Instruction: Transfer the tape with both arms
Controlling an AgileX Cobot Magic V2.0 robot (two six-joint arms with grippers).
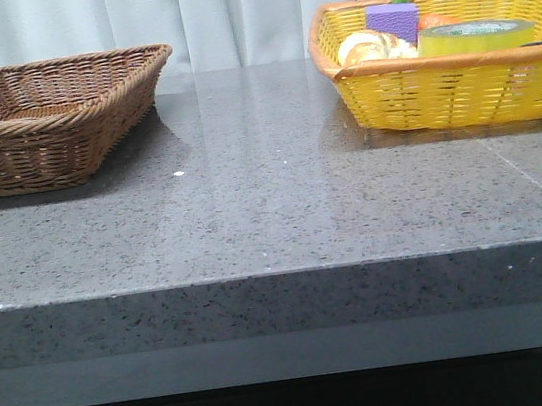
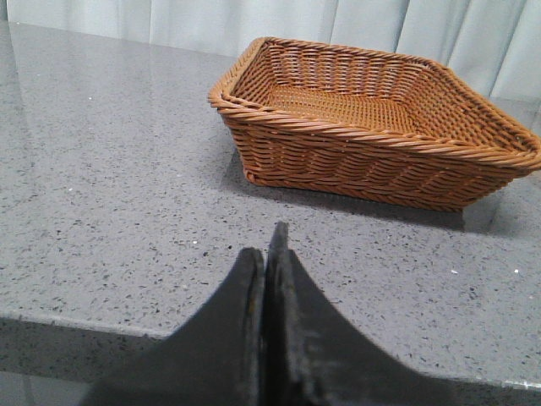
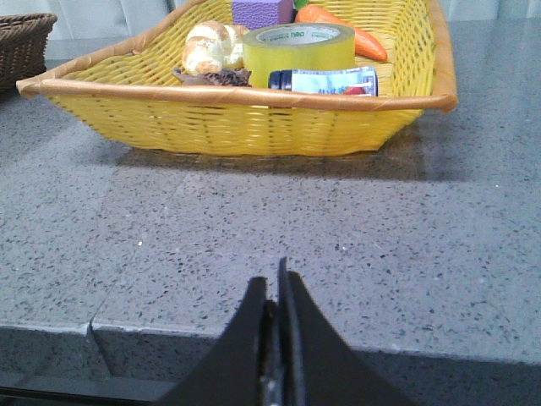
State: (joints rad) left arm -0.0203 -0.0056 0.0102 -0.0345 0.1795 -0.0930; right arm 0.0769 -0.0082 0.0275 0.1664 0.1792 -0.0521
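The yellow tape roll lies flat in the yellow basket at the back right of the table. It also shows in the right wrist view, white core up, among other items. My right gripper is shut and empty, low over the table's front edge, well short of the basket. My left gripper is shut and empty, over the table's front part, facing the brown wicker basket. Neither gripper shows in the front view.
The brown wicker basket stands empty at the back left. The yellow basket also holds a bread roll, a purple block, a carrot and a small bottle. A curtain hangs behind the grey stone table.
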